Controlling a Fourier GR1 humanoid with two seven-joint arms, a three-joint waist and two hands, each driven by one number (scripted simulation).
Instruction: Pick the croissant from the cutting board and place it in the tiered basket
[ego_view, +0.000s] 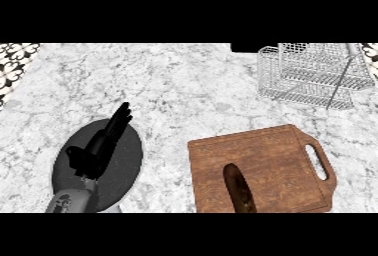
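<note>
Head view of a marble counter (170, 85). At left, the left hand (100, 145) extends up from the lower edge on its grey forearm (72, 202), seen edge-on with fingers (120, 116) straight and close together, holding nothing; it shows in front of a dark round plate (129, 165). Whether it touches the plate cannot be told. Right of centre lies the wooden cutting board (273, 155), handle slot toward the right. The croissant (240, 189) rests on the board's near part, a dark elongated shape. At upper right stands the wire tiered basket (310, 75), well apart from the board.
</note>
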